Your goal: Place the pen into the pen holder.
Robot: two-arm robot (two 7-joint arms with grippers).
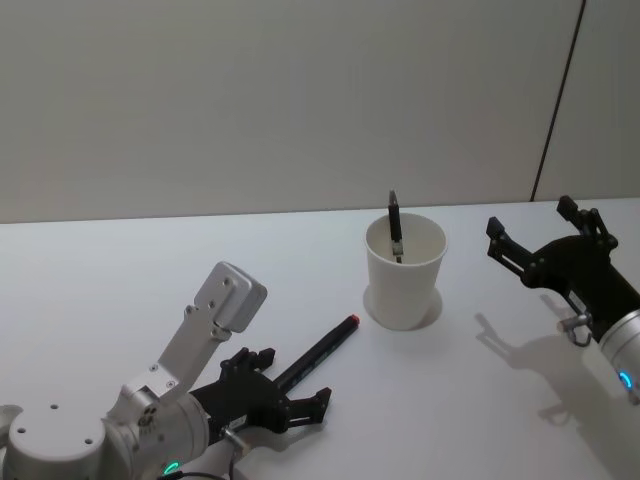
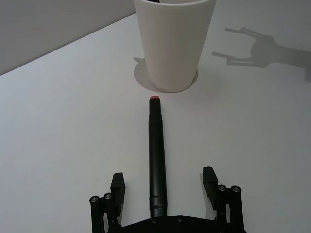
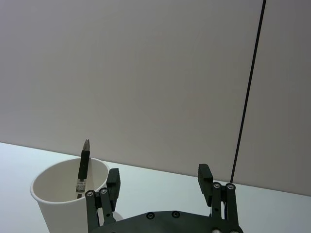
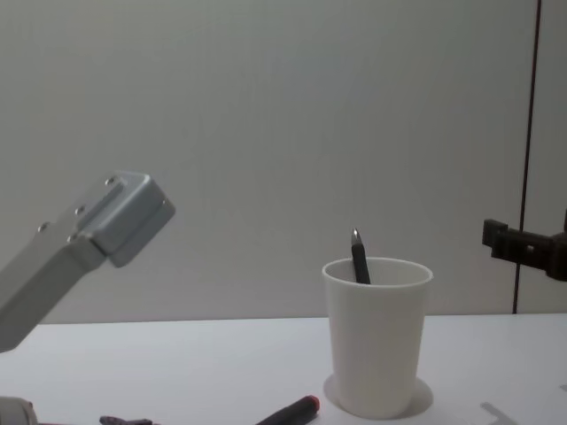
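**Approach to the grasp.** The pen holder (image 1: 405,275), a white tapered cup, stands upright on the tabletop (image 1: 120,270). A dark pen (image 1: 395,225) leans against its inner wall and projects above the rim. The pen (image 2: 156,155) to be placed is black with a red tip. It lies flat on the tabletop to the left of the pen holder and nearer the robot, its red tip pointing at the cup's base and stopping just short of it. The left gripper (image 2: 164,177) straddles the end of the pen farthest from the pen holder. Its fingers are spread, one on either side of the barrel and neither touching it — released and holding nothing. This alignment along the pen's axis appears meant to let the fingers close squarely across the barrel. The right gripper (image 3: 159,173) hangs in the air to the right of the pen holder, fingers likewise apart and empty, a position that leaves the cup's mouth unobstructed. By this reading the pen is not yet grasped — closing, lifting, uprighting and lowering into the pen holder lie ahead.
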